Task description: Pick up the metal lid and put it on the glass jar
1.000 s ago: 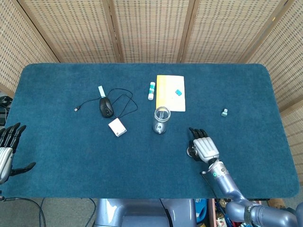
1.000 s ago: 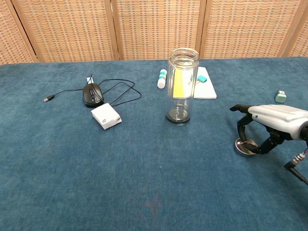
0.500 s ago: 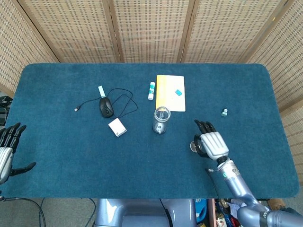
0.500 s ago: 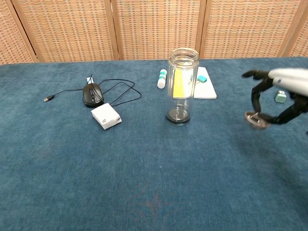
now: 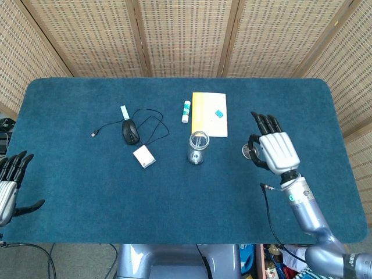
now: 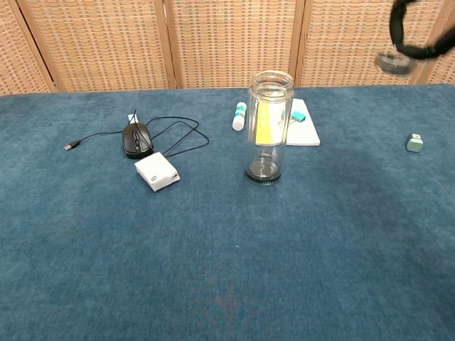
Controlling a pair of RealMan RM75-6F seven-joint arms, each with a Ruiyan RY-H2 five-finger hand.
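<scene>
The clear glass jar stands upright and open-topped near the middle of the blue table. My right hand is raised well above the table, to the right of the jar, and pinches the small round metal lid between thumb and a finger. In the chest view only its dark fingers show at the top right corner. My left hand hovers at the table's left edge with fingers spread, holding nothing.
A black mouse with its cable, a white box, a glue stick, a yellow-and-white notebook and a small green object lie on the blue table. Wicker screens stand behind.
My right hand has lifted the metal lid off the table and carried it upward and farther back, right of the jar. The left hand has stayed put.
</scene>
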